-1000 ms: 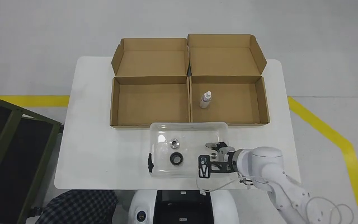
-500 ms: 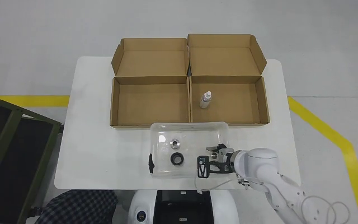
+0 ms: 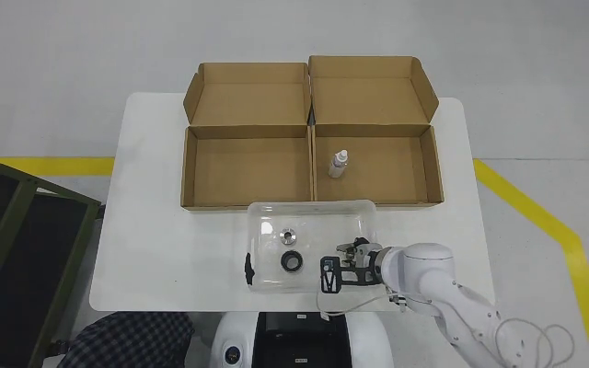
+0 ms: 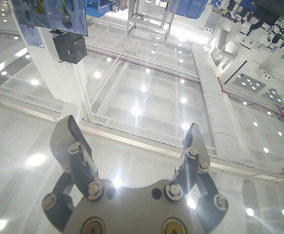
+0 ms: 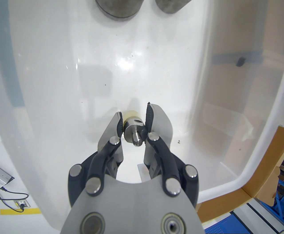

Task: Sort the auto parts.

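Right wrist view — right gripper [image 5: 133, 124] pinches a threaded metal part [image 5: 132, 131] in the clear bin [image 5: 230, 180]; left gripper [image 4: 131, 121] spread.

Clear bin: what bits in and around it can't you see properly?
1. Threaded metal part: in the right wrist view its sides are hidden by the right gripper; in the top view the gripper covers it.
2. Two grey round parts: in the right wrist view, cut off by the picture's edge.
3. White bottle in the right cardboard box: in the top view, too small to tell details.
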